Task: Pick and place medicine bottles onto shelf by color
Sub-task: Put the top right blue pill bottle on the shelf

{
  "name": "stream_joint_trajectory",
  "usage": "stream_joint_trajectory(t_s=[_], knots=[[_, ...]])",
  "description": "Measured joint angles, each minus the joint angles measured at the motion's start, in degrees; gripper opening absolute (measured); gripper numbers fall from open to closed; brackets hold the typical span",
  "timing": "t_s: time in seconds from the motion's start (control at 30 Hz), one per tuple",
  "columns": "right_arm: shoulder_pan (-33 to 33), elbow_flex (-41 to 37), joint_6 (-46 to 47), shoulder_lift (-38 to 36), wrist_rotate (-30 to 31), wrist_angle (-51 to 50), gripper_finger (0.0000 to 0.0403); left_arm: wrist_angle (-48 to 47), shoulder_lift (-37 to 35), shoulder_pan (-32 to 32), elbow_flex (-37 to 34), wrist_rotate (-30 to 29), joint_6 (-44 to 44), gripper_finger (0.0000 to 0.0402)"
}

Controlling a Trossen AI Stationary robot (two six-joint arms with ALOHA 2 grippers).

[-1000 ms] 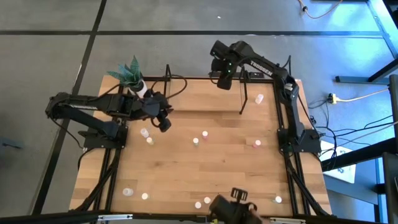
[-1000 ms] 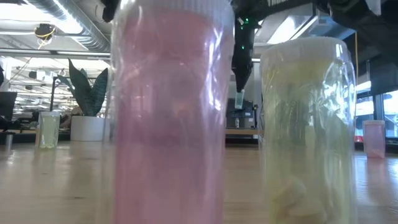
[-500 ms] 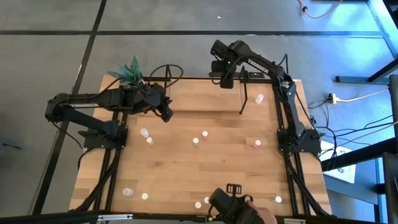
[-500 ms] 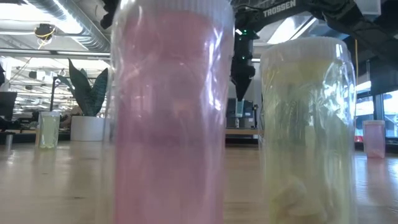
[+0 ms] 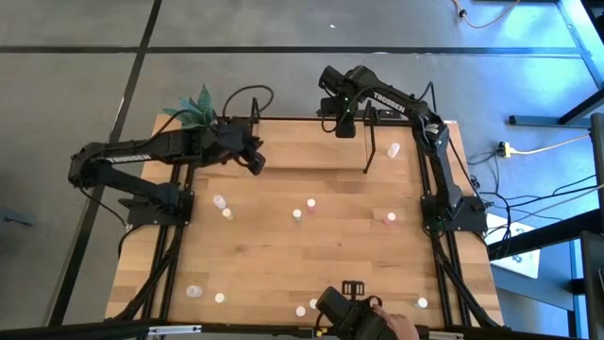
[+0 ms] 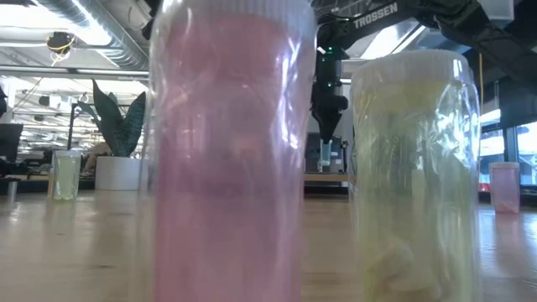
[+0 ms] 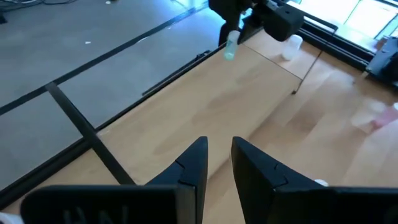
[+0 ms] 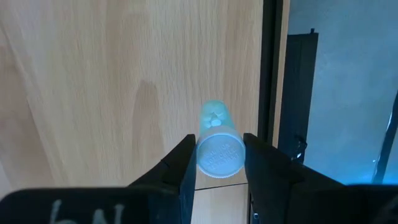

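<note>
My right gripper (image 5: 342,128) is shut on a pale greenish bottle (image 8: 217,148) over the far edge of the shelf (image 5: 311,146). The shelf is a light board with thin black end frames. The gripper and bottle also show in the low view (image 6: 325,156) and the left wrist view (image 7: 230,47). My left gripper (image 5: 254,163) hovers over the shelf's left part, its fingers (image 7: 198,163) a narrow gap apart and empty. Several tiny bottles stand on the table, among them a white one (image 5: 219,201) and a pink one (image 5: 391,217). My right gripper pinches the greenish bottle between its two fingers at the cap end (image 8: 219,155). The fingers point down from above. The bottle hangs upright below them, its lower end (image 6: 325,166) just above the shelf board.
A potted plant (image 5: 198,115) stands at the far left corner. A white bottle (image 5: 394,149) stands at the shelf's right end. A pink bottle (image 6: 226,159) and a yellowish one (image 6: 415,176) stand right before the low camera. A person's hand (image 5: 389,327) shows at the near edge.
My left gripper has gone from beside the white bottles toward the far edge and now hovers over the shelf's left part. My right gripper has gone down a little with the greenish bottle, which stays upright.
</note>
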Motion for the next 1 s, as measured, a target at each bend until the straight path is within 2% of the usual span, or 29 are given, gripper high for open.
stream_joint_trajectory(t_s=[0.17, 0.77, 1.0], knots=[[0.00, -0.02, 0.00, 0.00, 0.01, 0.26, 0.0119, 1.52, 0.01, 1.35, 0.00, -1.05, -3.16, 0.0066], [0.00, -0.02, 0.20, 0.00, 0.04, 0.15, 0.0119, 1.59, 0.02, 1.47, 0.00, -0.88, -2.73, 0.0066], [0.00, -0.02, 3.51, 0.00, -0.30, -0.36, 0.0119, 1.57, 0.02, 1.46, 0.00, -0.79, -2.69, 0.0066]])
